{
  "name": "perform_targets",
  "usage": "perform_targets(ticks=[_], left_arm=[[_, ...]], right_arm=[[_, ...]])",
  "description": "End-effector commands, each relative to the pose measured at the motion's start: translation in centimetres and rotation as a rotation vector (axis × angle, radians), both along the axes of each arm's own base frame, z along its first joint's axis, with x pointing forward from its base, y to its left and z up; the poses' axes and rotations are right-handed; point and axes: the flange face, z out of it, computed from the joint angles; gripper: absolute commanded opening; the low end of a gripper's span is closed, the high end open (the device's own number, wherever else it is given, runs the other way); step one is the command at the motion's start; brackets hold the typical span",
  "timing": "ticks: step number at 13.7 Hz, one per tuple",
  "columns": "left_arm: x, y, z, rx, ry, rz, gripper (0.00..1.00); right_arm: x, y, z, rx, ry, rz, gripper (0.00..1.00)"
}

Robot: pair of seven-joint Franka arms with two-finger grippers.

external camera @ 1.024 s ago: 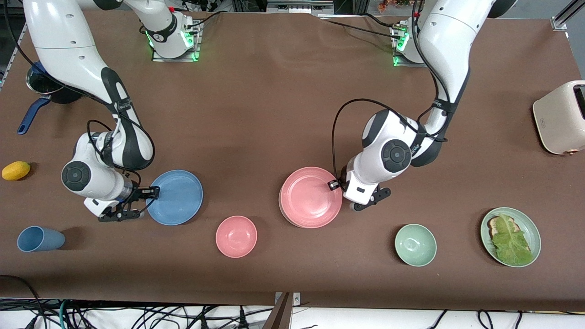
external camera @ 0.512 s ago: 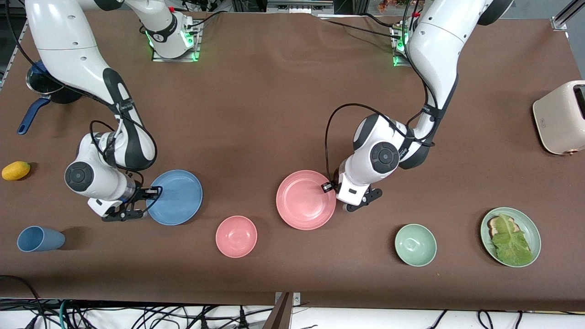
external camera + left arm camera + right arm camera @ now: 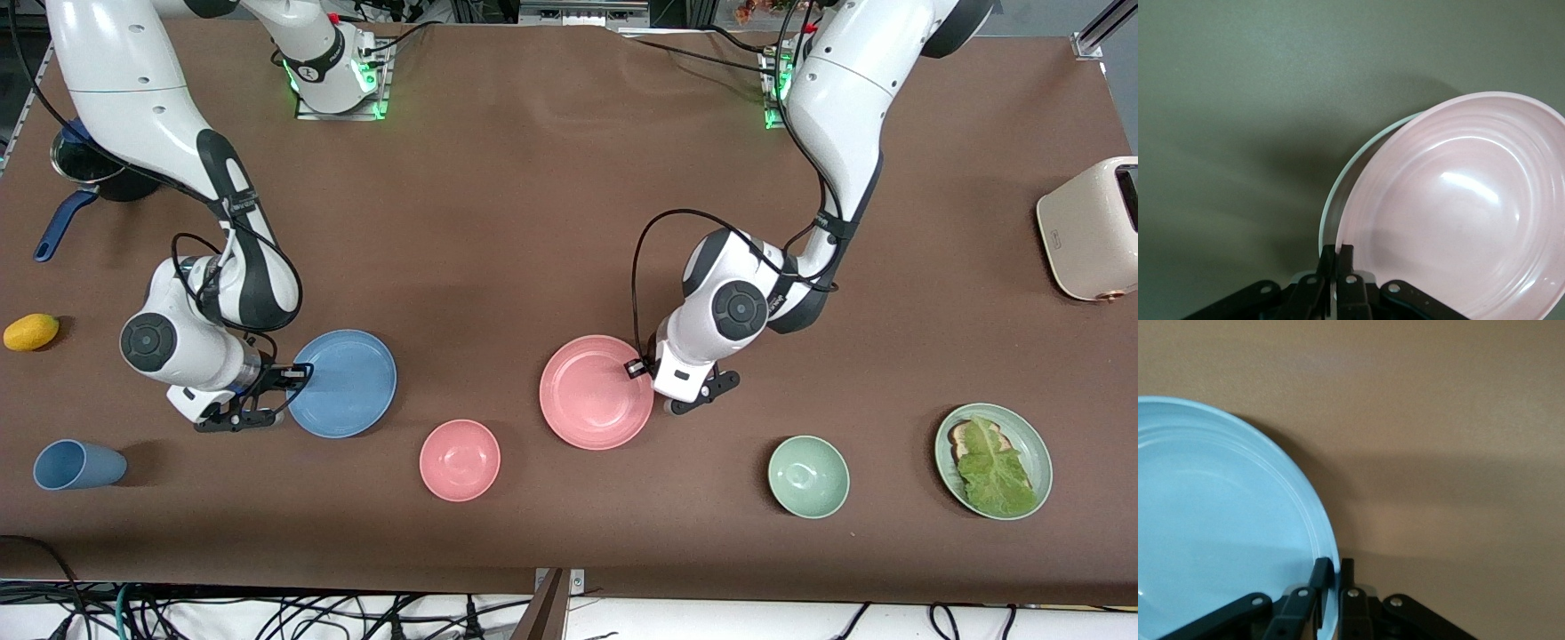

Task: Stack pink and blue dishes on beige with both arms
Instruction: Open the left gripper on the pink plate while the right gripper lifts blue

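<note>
Gripping the pink plate (image 3: 594, 392) by its rim with the left gripper (image 3: 653, 384), jaws pinched shut on the edge at the side toward the left arm's end of the counter (image 3: 533, 222); in the left wrist view, pink plate (image 3: 1458, 207) tilting up off a paler plate (image 3: 1338, 193) lying just beneath it, only a thin crescent of that rim showing. Clamping the blue plate (image 3: 343, 383) with the right gripper (image 3: 286, 380), jaws closed tight over the rim (image 3: 1331, 573) at the side toward the right arm's end of the counter. Sitting nearer the front camera, between the two plates: a smaller pink bowl (image 3: 460, 460). Resting farther along toward the left arm's end: a green bowl (image 3: 808, 476).
</note>
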Motion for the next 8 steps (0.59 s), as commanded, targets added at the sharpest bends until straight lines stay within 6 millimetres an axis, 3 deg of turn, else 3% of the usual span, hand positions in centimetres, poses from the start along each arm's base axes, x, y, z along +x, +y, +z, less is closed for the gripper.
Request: perform_targets(ticks=[1,3,7,8], left_arm=[[0.2,-0.9,0.0,0.023,-0.028,-0.02,0.0],[0.3,-0.8,0.0,0.023,-0.028,-0.018,0.05],[0.5,-0.4,-0.2,0.025,-0.029,-0.027,0.8],[0.6,-0.2,-0.2,0.026,-0.031,-0.024,0.82]], right_arm=[[1.0,0.8,2.6,0.007,0.009,0.018,0.0],[2.0,1.1,5.0,0.01,0.032,0.019,0.0],[2.3,1.7,5.9,0.013,0.035,0.027,0.0],[2.3,1.8,6.0,0.013,0.041,0.029,0.0]])
